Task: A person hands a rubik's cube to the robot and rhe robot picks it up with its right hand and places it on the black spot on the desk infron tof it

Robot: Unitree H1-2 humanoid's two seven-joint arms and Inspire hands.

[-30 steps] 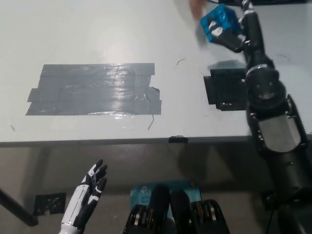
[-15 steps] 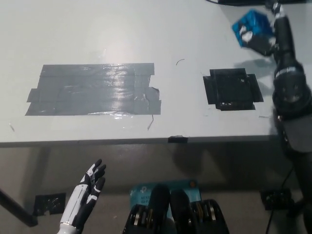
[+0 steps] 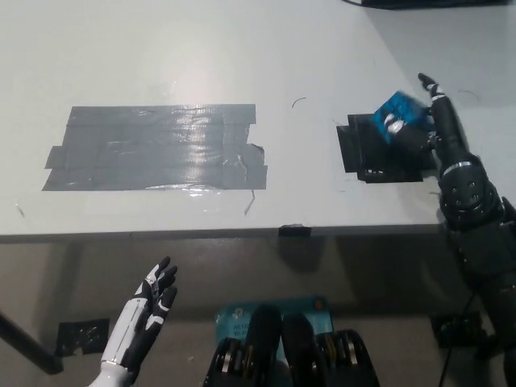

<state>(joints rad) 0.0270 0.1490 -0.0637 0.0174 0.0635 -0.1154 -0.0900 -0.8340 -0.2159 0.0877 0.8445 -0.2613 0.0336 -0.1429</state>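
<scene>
My black right hand (image 3: pixel 427 125) is opening to let go of the blue rubik's cube (image 3: pixel 394 118) over the right part of the black spot (image 3: pixel 367 153), a black tape square on the white desk (image 3: pixel 242 56). Whether the cube touches the spot cannot be told. My black forearm runs down the right edge of the picture. My white left hand (image 3: pixel 145 318) rests open below the desk's front edge at the lower left, holding nothing.
A wide patch of grey tape (image 3: pixel 153 149) lies on the desk's left half. A small black tab (image 3: pixel 293 230) sits on the desk's front edge. On the floor below lie a blue label (image 3: pixel 242 318) and a dark plate (image 3: pixel 81 334).
My right hand has carried the cube from the far right back of the desk down and towards me, onto the black spot. The person's hand seen a second ago has gone.
</scene>
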